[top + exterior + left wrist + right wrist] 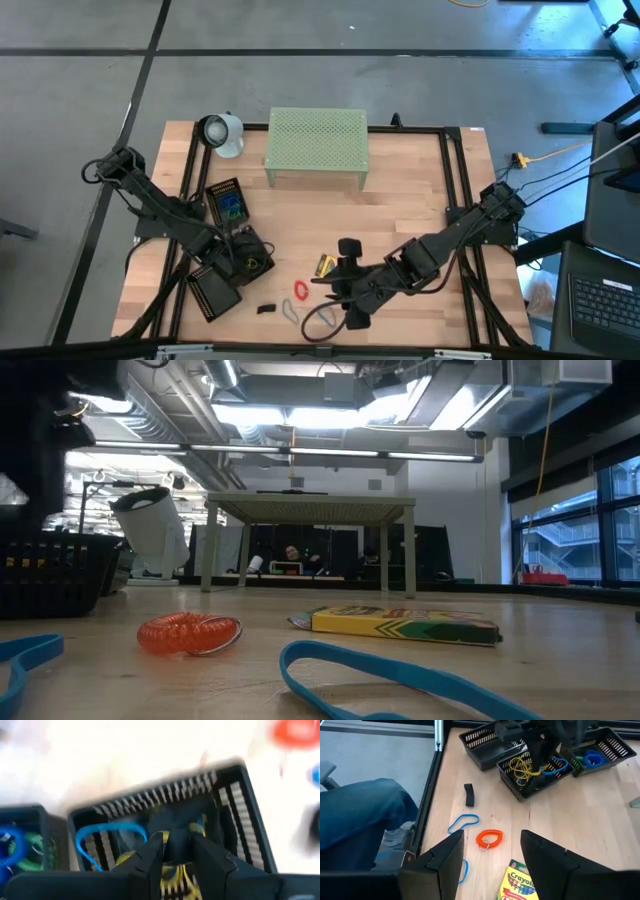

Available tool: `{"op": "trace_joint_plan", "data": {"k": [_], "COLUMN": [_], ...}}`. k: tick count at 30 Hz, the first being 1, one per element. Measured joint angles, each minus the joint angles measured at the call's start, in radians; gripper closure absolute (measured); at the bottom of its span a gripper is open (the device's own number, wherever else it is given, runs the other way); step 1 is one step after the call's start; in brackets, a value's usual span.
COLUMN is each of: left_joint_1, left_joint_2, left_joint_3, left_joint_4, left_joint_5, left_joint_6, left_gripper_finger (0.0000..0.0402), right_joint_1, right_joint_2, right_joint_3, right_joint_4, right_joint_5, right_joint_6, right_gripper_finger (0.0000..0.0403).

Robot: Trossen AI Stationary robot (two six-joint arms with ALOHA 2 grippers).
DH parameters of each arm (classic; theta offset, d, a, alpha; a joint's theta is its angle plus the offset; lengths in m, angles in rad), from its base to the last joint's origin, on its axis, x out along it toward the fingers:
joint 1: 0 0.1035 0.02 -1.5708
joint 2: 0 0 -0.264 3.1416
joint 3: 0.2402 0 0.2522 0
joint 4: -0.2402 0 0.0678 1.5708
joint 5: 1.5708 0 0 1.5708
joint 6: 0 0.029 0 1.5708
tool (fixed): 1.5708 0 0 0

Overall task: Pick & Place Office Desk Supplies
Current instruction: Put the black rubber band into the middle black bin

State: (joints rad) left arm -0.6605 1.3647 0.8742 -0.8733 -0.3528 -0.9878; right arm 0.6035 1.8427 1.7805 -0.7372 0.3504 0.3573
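One coiled orange spiral band (pixel 489 839).

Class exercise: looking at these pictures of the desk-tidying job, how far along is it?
Done: yellow and blue bands lie in the middle mesh tray. In hand: the left gripper works over that tray. Left: the orange coil, blue band, black clip and crayon box, with the open right gripper above them.

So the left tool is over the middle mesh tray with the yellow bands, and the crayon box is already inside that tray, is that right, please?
Not quite. The left tool is over the middle mesh tray holding the yellow bands, but the crayon box still lies on the bare table, near the orange coil. The right wrist view shows this, and the high view agrees.
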Motion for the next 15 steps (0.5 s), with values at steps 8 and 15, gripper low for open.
{"op": "trace_joint_plan", "data": {"k": [8, 15], "left_joint_1": [0.025, 0.025], "left_joint_2": [0.000, 0.000], "left_joint_3": [0.000, 0.000], "left_joint_4": [0.096, 0.077], "left_joint_5": [-0.032, -0.016], "left_joint_6": [-0.084, -0.039], "left_gripper_finger": [0.0307, 0.0309], "right_joint_1": [0.000, 0.000], "right_joint_2": [0.000, 0.000], "right_joint_3": [0.000, 0.000], "right_joint_4": [0.000, 0.000], "right_joint_5": [-0.003, -0.003], "right_joint_6": [0.001, 0.001], "right_gripper_finger": [0.0204, 0.0204]}}
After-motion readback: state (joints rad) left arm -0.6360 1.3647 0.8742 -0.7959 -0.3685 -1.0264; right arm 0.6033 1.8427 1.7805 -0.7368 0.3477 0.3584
